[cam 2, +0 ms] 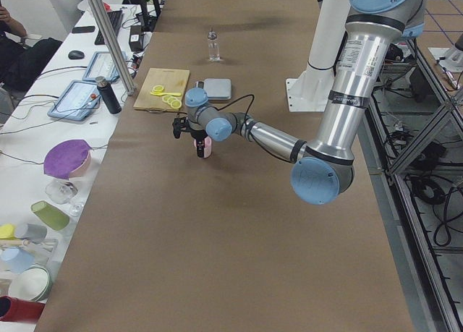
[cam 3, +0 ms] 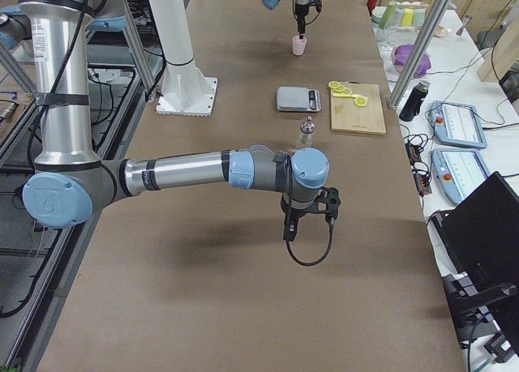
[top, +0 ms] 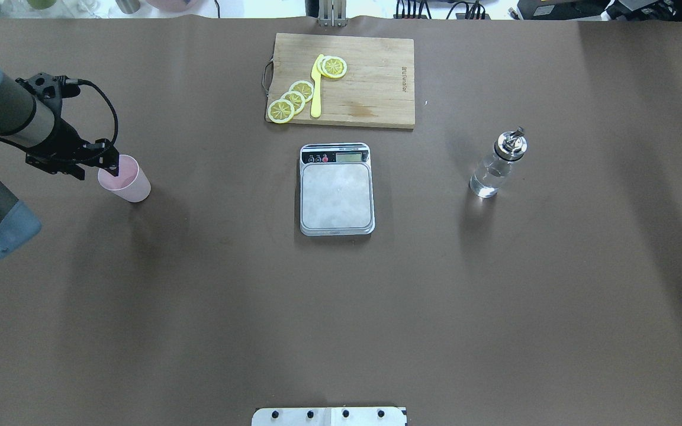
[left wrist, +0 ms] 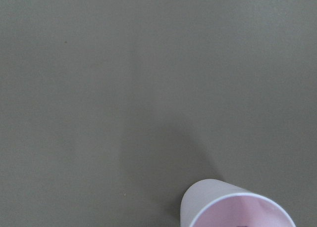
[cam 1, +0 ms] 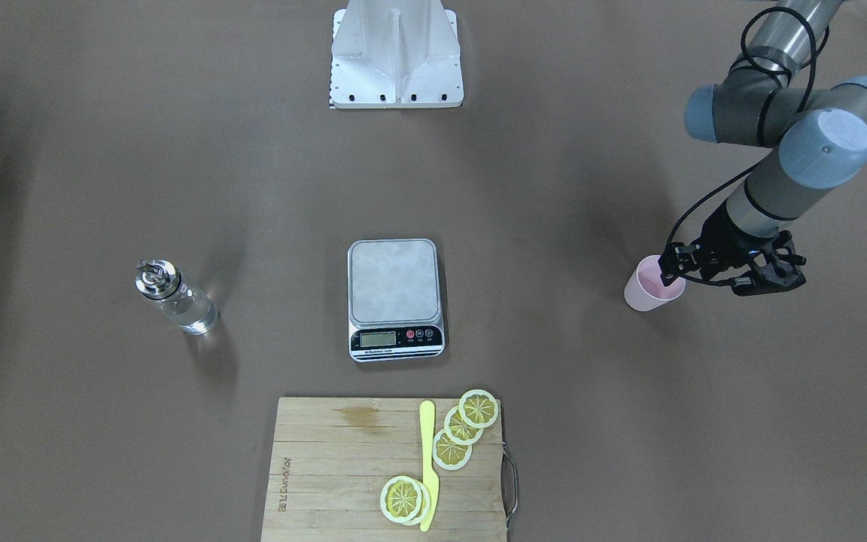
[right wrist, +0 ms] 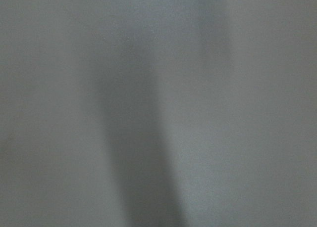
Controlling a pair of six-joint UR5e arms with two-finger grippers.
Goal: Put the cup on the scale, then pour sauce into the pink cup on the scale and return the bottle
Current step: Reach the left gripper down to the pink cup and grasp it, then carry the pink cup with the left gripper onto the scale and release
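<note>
The pale pink cup (top: 132, 184) stands on the brown table at my far left, also in the front view (cam 1: 646, 292) and at the bottom of the left wrist view (left wrist: 233, 207). My left gripper (top: 110, 168) is at its rim, one finger inside and one outside, closing on the wall. The scale (top: 336, 195) sits at the table's middle with its platform bare. The clear bottle (top: 495, 168) with a metal pourer stands upright on the right, holding clear sauce. My right gripper (cam 3: 287, 233) hangs over bare table in the exterior right view only; I cannot tell if it is open.
A wooden cutting board (top: 370, 83) with lemon slices (top: 293, 99) and a yellow knife (top: 316, 89) lies just beyond the scale. The robot's white base plate (cam 1: 396, 75) is at the near edge. The operators' side table (cam 2: 65, 166) holds tablets and cups.
</note>
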